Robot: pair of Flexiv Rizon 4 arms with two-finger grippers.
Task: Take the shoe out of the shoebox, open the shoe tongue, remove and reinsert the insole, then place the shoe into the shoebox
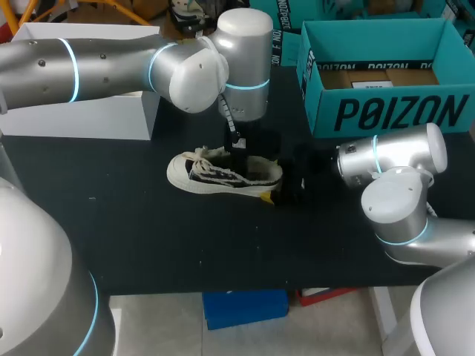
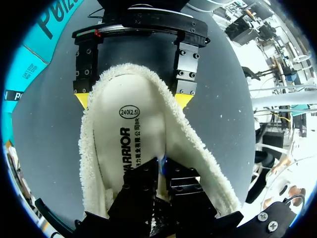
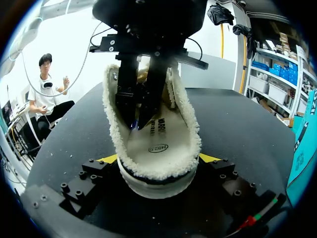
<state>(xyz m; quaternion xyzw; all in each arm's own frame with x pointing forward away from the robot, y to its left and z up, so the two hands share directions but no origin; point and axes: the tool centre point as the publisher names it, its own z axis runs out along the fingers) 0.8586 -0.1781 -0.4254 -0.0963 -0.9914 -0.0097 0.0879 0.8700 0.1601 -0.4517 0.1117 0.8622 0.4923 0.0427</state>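
The shoe [image 1: 223,174] is cream with black streaks along its side and a cream fleecy lining. Its insole [image 2: 141,124] is off-white with black print. The shoebox [image 1: 386,111] is teal with black lettering. The table [image 1: 148,237] is black. The right gripper [image 3: 158,159] is black with yellow tips. The left arm [image 1: 111,67] and right arm [image 1: 401,156] are silver with pale blue rings.

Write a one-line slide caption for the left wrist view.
Left gripper sits inside the shoe over the insole while the right gripper clamps the shoe from both sides.
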